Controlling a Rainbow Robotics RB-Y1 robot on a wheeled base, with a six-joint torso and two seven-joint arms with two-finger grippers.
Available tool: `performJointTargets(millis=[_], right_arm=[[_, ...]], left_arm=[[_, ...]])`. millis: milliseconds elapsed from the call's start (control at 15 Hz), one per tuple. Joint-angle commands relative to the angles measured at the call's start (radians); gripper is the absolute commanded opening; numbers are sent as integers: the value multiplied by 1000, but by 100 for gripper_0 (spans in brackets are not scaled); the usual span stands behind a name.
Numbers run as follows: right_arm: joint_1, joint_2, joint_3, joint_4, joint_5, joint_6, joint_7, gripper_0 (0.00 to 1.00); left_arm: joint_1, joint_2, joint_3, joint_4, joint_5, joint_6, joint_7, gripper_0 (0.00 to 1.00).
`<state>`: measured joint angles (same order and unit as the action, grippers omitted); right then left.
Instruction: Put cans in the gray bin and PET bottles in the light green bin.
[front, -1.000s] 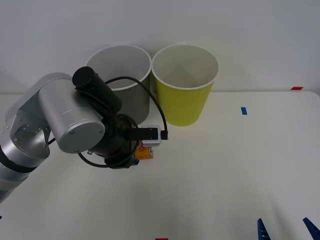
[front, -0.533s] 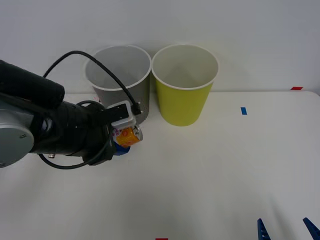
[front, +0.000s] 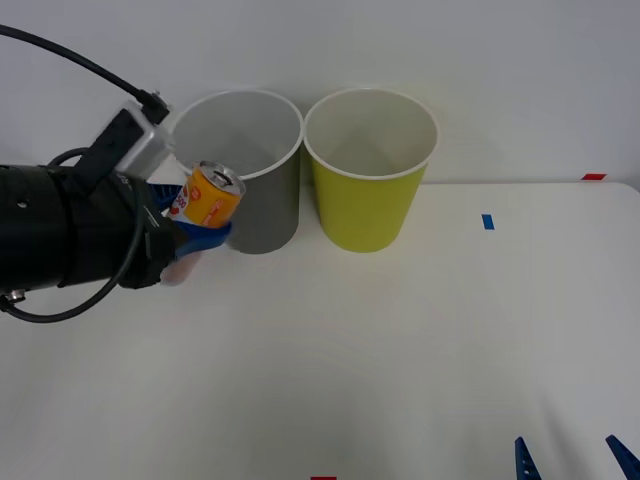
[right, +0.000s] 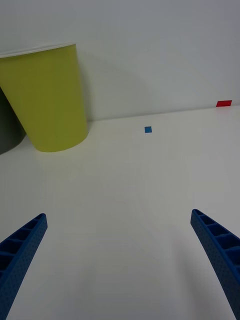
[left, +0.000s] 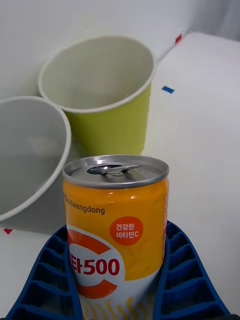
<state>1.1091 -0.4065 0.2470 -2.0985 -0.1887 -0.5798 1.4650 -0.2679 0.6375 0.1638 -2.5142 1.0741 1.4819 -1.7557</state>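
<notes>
My left gripper (front: 195, 222) is shut on the small orange can (front: 207, 195), held tilted in the air beside the left rim of the gray bin (front: 262, 215). In the left wrist view the can (left: 116, 220) sits between the blue fingers (left: 187, 280), silver top up, with the gray bin (left: 30, 165) and the light green bin (left: 112, 120) beyond it. The light green bin (front: 370, 190) stands right of the gray one; both look empty. My right gripper (front: 572, 460) rests open at the table's near right edge, its fingers (right: 217, 255) spread wide over bare table, the light green bin (right: 50, 100) far off.
A blue tape mark (front: 487, 221) and a red one (front: 593, 176) lie on the white table at the right. Another red mark (front: 322, 478) sits at the front edge. A white wall rises right behind the bins.
My left arm has lifted the can off the table and swung it left and up, from in front of the gray bin to beside its rim.
</notes>
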Motion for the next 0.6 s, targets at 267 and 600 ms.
performJointTargets(millis=[267, 600], right_arm=[[0, 0, 0, 0, 0, 0, 0, 100], [0, 0, 0, 0, 0, 0, 0, 100]], left_arm=[[-68, 37, 163, 31, 109, -48, 28, 0], [-82, 128, 240, 129, 262, -104, 33, 0]])
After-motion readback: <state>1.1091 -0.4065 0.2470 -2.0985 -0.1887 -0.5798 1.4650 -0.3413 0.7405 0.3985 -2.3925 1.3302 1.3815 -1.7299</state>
